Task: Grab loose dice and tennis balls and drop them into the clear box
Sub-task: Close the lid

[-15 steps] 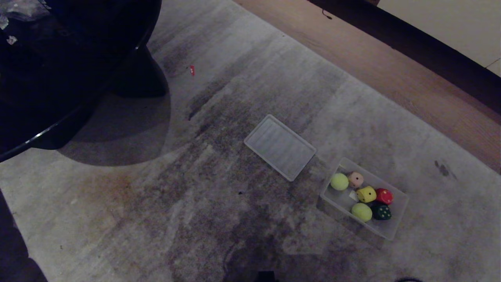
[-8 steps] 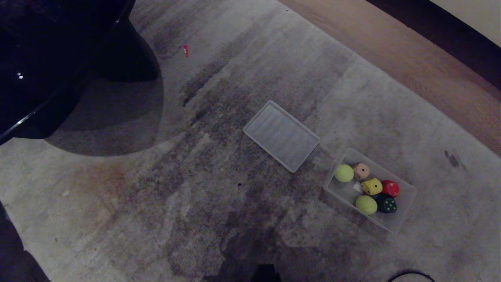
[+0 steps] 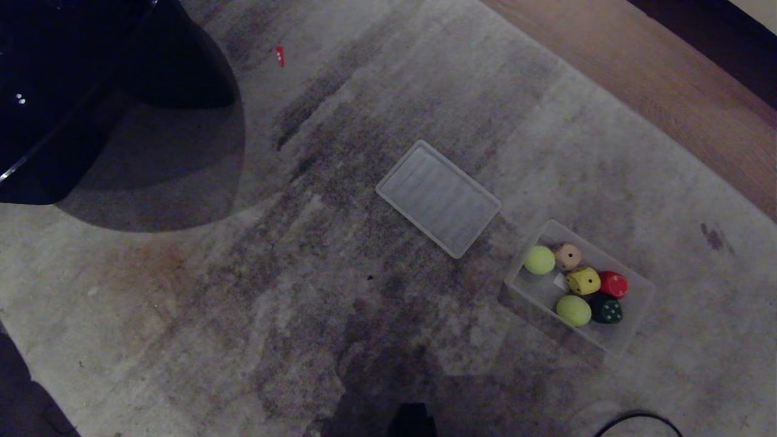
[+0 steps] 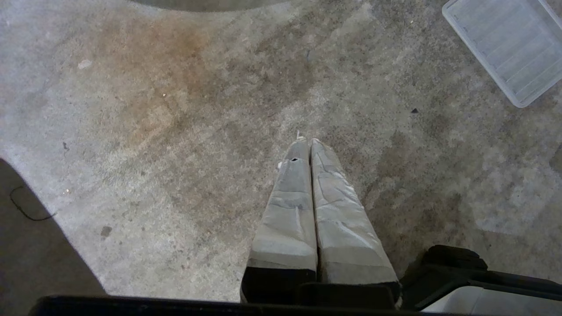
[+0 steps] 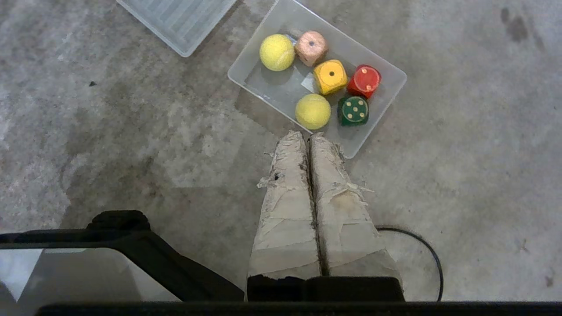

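Head cam has tilted over the last sec: whole scene slid, nothing on the carpet itself moved. L to R: black glossy furniture (image 3: 73, 91) upper left, grey stained carpet (image 3: 243, 303), flat ribbed clear lid (image 3: 438, 198) mid-frame, then the clear plastic box (image 3: 637, 315) lower right. Inside it: two yellow-green tennis balls (image 3: 539, 260), plus beige, yellow, red and green dice (image 3: 583, 281). No loose ones in sight, so I reckon collecting is done. Left gripper (image 4: 306, 142) pressed together, empty, over bare carpet; right gripper (image 5: 306, 135) likewise together, empty, just short of the box rim.
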### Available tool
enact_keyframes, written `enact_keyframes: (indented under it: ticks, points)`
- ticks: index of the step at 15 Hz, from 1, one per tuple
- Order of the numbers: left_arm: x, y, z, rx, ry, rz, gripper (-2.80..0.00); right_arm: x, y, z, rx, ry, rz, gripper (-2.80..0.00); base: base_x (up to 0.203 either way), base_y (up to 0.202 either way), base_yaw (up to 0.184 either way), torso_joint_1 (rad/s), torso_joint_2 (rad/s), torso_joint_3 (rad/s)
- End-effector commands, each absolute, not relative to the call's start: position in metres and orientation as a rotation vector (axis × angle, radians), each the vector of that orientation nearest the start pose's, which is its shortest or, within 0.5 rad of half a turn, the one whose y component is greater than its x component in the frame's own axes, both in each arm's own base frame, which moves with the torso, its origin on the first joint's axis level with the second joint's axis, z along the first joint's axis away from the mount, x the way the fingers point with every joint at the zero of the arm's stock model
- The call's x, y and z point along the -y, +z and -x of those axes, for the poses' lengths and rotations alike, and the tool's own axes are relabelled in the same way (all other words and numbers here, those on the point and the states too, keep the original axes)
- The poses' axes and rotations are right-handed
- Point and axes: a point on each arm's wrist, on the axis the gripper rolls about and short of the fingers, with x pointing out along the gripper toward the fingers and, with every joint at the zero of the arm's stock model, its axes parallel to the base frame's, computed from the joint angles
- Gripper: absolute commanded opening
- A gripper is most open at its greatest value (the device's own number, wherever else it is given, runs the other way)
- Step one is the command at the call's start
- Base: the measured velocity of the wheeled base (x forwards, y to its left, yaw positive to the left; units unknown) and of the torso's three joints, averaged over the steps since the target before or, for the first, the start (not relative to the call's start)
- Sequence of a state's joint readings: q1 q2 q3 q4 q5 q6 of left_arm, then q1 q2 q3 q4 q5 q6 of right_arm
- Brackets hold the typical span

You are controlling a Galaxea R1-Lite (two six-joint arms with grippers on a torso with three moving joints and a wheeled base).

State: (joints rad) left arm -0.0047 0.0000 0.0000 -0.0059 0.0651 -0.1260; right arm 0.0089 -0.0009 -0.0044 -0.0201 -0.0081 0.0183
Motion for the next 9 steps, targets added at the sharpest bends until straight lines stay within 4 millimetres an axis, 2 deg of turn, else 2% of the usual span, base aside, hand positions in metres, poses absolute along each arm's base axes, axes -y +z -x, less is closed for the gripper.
enact_keyframes:
  ticks: [1,2,4,6,9]
  points:
    - [-0.002,0.076,0.023,0.007,0.061,0.127,-2.8,0.0,0.101,0.029,0.045,-0.008,-0.033,-2.8,0.0,0.0,0.0,0.0,0.0,0.0]
    - [-0.002,0.076,0.023,0.007,0.061,0.127,-2.8,0.0,0.115,0.029,-0.002,-0.007,-0.052,-2.8,0.0,0.0,0.0,0.0,0.0,0.0]
    - [-0.002,0.076,0.023,0.007,0.061,0.127,-2.8,0.0,0.144,0.016,-0.146,0.01,-0.113,-2.8,0.0,0.0,0.0,0.0,0.0,0.0]
    - [-0.002,0.076,0.023,0.007,0.061,0.127,-2.8,-0.001,0.165,-0.014,-0.307,0.014,-0.171,-2.8,0.0,0.0,0.0,0.0,0.0,0.0]
    - [-0.002,0.076,0.023,0.007,0.061,0.127,-2.8,-0.002,0.176,-0.079,-0.471,-0.004,-0.24,-2.8,0.0,0.0,0.0,0.0,0.0,0.0]
